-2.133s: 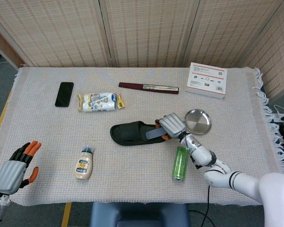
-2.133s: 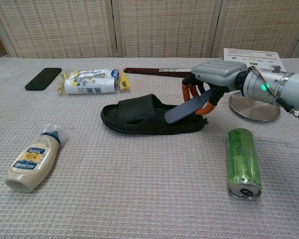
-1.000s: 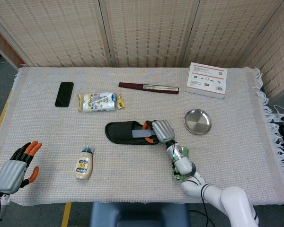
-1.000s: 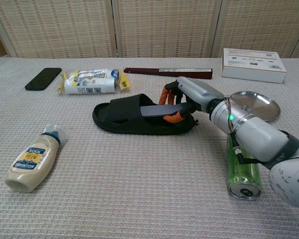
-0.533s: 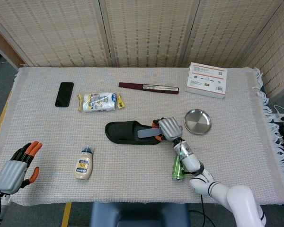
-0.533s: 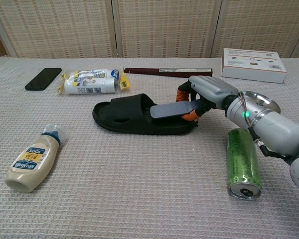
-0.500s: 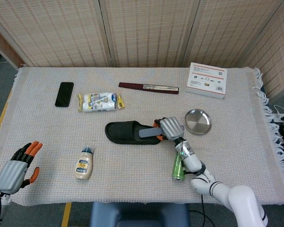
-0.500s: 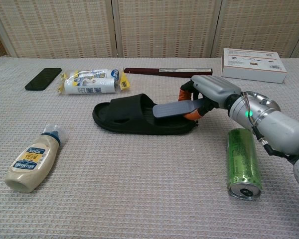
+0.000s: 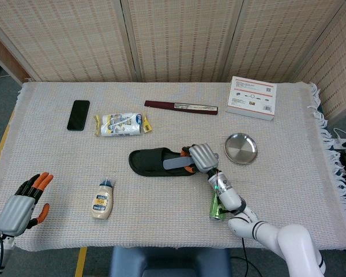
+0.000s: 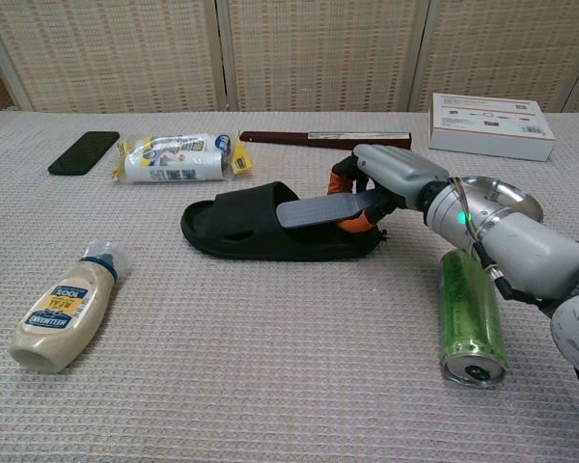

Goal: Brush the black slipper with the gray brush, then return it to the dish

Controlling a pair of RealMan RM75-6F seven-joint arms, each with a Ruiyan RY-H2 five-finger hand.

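Chest view: gray brush (image 10: 320,208) between right hand (image 10: 391,174) fingers (image 10: 352,218), over black slipper (image 10: 270,227).

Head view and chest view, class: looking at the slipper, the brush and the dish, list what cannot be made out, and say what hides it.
- Gray brush: its bristle side faces down onto the black slipper in both views, so contact cannot be told.
- Brush handle: covered by the right hand and its fingers.
- Dish: partly behind the right forearm in the chest view.
- Left hand: seen in the head view only.
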